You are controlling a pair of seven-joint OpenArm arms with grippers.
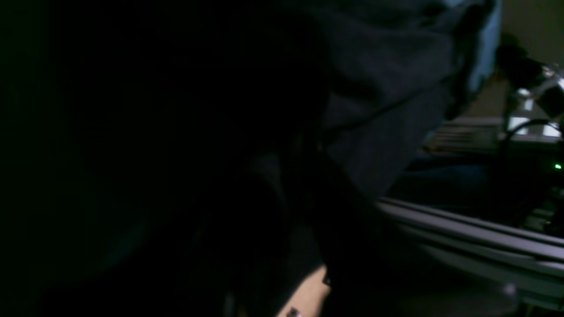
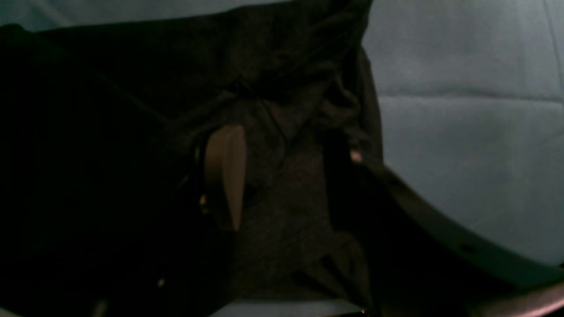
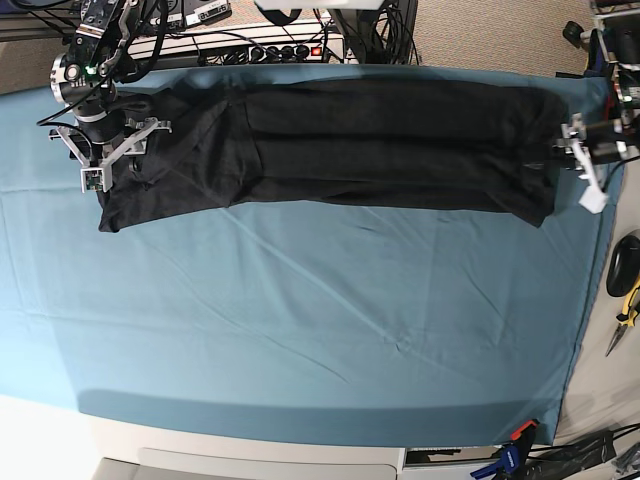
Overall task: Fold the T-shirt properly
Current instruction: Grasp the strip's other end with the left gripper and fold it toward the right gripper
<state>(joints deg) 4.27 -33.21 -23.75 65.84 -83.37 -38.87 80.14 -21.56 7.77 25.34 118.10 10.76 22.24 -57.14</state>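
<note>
my left arm out at far right of base view, left gripper [image 3: 562, 150] clamped shut on shirt [image 3: 380, 140] edge. right gripper [image 3: 118, 150] opposite end, fingers [image 2: 224, 171] part open above the cloth.

T-shirt [image 3: 340, 140]: plain charcoal-black, no print showing; table cloth [image 3: 300, 320]: solid teal; power strip [image 3: 270, 48]: white, one red lit switch; floor [image 3: 480, 30]: beige
</note>
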